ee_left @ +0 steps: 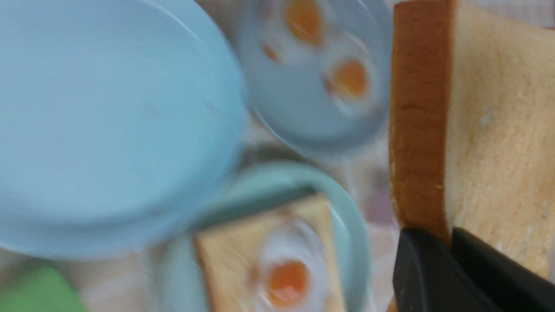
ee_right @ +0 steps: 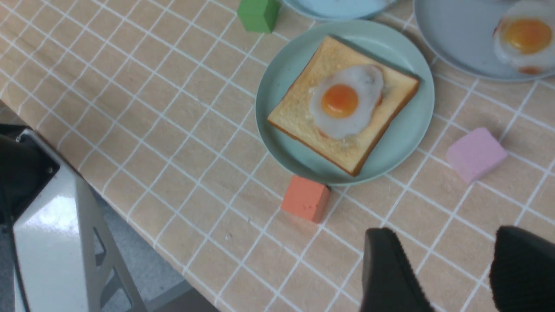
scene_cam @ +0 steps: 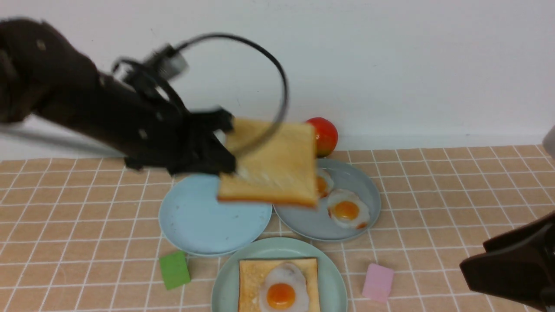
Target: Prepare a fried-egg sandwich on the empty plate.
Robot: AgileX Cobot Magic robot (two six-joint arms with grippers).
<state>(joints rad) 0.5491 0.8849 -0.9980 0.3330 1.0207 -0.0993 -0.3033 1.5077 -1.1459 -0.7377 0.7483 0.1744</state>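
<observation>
1. No text, label, brand, number or sign can be read in any of the 3 views.
2. The grey connector (scene_cam: 170, 63) on the black cable (scene_cam: 282, 82), at 10 o'clock from the raised toast slice (scene_cam: 273, 169), is too blurred to show any marking.

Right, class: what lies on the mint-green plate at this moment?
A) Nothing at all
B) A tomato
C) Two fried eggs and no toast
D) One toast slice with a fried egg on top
D: the mint-green plate carries one toast slice with a fried egg on it, while the second slice is held in the air by the left hand.
</observation>
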